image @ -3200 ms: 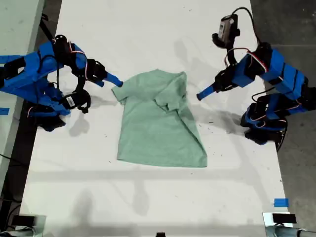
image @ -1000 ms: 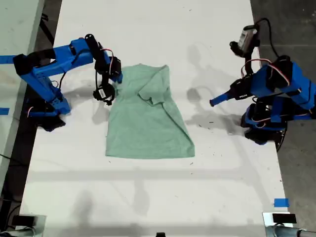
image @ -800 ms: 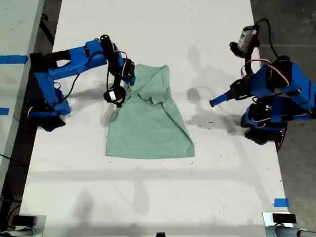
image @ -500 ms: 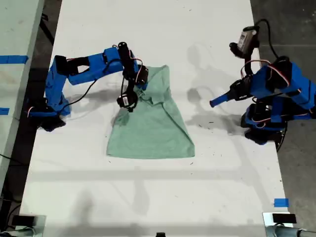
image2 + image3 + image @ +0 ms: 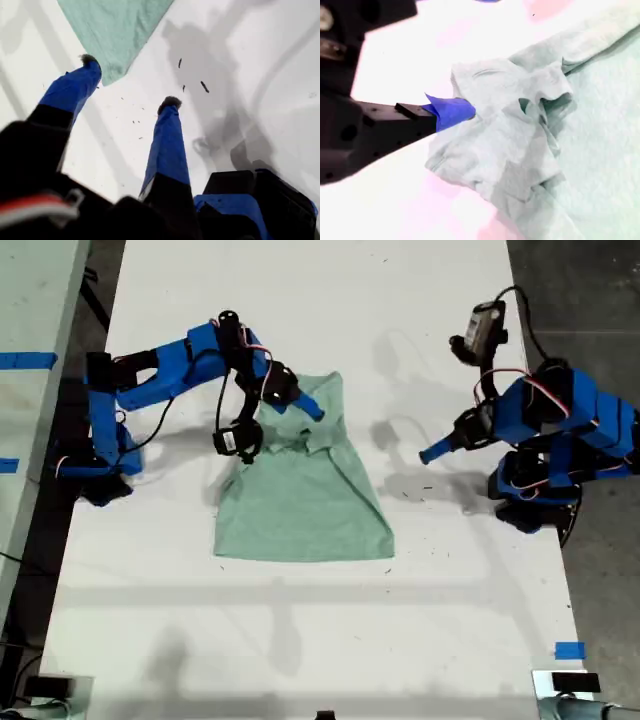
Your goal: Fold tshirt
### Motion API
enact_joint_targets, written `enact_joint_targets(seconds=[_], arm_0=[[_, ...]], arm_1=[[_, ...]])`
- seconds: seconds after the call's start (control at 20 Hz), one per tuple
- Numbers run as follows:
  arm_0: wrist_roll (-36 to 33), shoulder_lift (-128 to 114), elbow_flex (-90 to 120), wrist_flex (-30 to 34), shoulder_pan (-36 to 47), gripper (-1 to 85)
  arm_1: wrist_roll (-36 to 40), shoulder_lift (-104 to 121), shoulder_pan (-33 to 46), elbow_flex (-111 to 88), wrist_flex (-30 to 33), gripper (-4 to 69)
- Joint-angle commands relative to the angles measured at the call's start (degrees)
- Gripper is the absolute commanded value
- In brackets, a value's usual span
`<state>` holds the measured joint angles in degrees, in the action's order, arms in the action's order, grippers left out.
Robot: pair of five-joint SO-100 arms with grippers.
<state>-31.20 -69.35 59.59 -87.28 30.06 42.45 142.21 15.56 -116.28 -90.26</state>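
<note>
**Q:** Where the plain pale mint-green short-sleeved cloth t-shirt [image 5: 300, 500] lies on the white tabletop [image 5: 300, 300], how is it arranged?

**A:** In the exterior view it sits near the table's centre, with its straight hem toward 6 o'clock. One side is folded inward in a long diagonal flap. The collar end, toward 12 o'clock, is bunched into wrinkles.

**Q:** What is the state of the first gripper [image 5: 430, 452]?

**A:** It hangs at about 3 o'clock from the shirt in the exterior view, apart from the cloth, on the blue arm there. In the first wrist view its two blue fingers [image 5: 167, 135] are spread well apart and hold nothing. White table shows between them, and one tip is just beside a corner of the shirt.

**Q:** And the second gripper [image 5: 305, 408]?

**A:** It is over the bunched collar end, at about 12 o'clock on the shirt in the exterior view. The second wrist view shows only one blue fingertip [image 5: 452, 111], at the crumpled cloth. Whether the jaws are closed on the fabric cannot be told.
</note>
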Motion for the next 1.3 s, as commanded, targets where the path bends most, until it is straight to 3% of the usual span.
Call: enact_joint_targets(seconds=[0.0, 0.3, 0.55, 0.75, 1.1, 1.25], arm_0=[[4.48, -15.56, 9.76, 0.18, -4.22, 32.4], [19.25, -44.38, 47.90, 8.70, -12.74, 31.4], [27.07, -45.35, 54.49, 13.62, -21.62, 31.1], [29.00, -42.45, 54.93, 14.94, -23.55, 30.8], [27.69, -39.11, 55.46, 16.61, -22.68, 31.1], [27.33, -39.11, 55.81, 16.61, -22.15, 30.8]], arm_1=[[-0.97, -4.66, -3.34, 0.70, 5.54, 26.9], [-5.54, -16.35, -10.46, 3.43, 11.60, 27.0], [-9.84, -29.36, -14.59, 5.63, 17.75, 29.4], [-11.95, -41.13, -16.26, 8.26, 23.38, 29.2], [-13.10, -54.40, -16.61, 13.27, 26.46, 27.4], [-13.01, -54.93, -16.00, 10.46, 30.23, 20.7]])
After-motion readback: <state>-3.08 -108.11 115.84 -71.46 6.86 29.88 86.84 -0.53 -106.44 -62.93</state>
